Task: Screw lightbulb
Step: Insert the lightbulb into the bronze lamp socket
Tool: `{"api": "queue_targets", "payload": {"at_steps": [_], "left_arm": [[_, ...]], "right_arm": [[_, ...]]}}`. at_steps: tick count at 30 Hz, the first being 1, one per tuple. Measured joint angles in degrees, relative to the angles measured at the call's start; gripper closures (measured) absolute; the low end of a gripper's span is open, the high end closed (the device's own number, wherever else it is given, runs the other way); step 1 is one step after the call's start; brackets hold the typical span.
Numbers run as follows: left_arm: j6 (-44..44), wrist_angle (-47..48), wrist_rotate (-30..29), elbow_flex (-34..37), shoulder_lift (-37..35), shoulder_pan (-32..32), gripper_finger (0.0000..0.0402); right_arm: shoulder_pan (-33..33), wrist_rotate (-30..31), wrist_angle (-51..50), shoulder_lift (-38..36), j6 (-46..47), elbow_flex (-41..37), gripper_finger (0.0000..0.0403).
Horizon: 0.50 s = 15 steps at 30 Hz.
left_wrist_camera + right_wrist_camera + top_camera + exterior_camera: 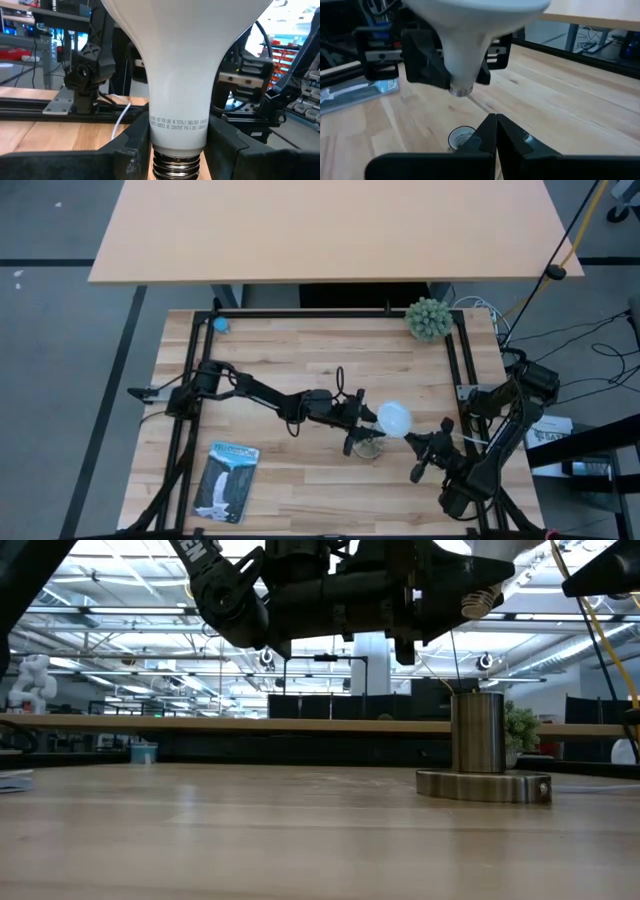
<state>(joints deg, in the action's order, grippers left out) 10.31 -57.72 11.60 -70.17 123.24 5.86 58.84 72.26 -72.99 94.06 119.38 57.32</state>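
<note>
The white lightbulb (pixel 393 418) is held by my left gripper (pixel 355 418) at the table's middle, above the round metal socket base (pixel 367 446). Its frosted globe is up and its threaded end (pixel 461 90) points down, over the socket's open top (pixel 461 136). In the low view the socket (pixel 478 740) stands upright on its flat base, with the bulb's threads (pixel 480 602) clear above it. My right gripper (pixel 495 122) is shut and empty, raised just to the right of the socket. My left gripper pinches the bulb's pale neck (pixel 177 125) between its two fingers (pixel 131 145), just above the metal threads. The fingers come about level from the table's left and lie across the bulb. The bulb is lifted clear of the socket, roughly upright, globe up.
A green spiky ball (pixel 428 318) sits at the far right corner, a small blue object (pixel 221 324) at the far left corner. A plastic packet (pixel 227 480) lies near the front left. A white cord (pixel 120 120) runs from the socket toward the right.
</note>
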Motion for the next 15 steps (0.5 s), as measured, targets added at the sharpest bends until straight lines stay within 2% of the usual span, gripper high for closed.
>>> {"api": "queue_targets", "payload": {"at_steps": [4, 11, 15], "left_arm": [[0.1, -0.1, 0.0, 0.0, 0.0, 0.0, 0.0265], [0.2, 0.3, -1.3, 0.0, 0.0, 0.0, 0.0265], [-0.1, 4.0, -3.2, 0.0, 0.0, -0.1, 0.0265]], "right_arm": [[-0.9, -0.1, 1.6, 0.0, -0.5, 0.0, 0.0377], [-3.8, 0.1, 5.2, 0.0, -5.4, 0.0, 0.0307], [-4.4, 0.2, 7.5, 0.0, -7.8, 0.0, 0.0274]]}}
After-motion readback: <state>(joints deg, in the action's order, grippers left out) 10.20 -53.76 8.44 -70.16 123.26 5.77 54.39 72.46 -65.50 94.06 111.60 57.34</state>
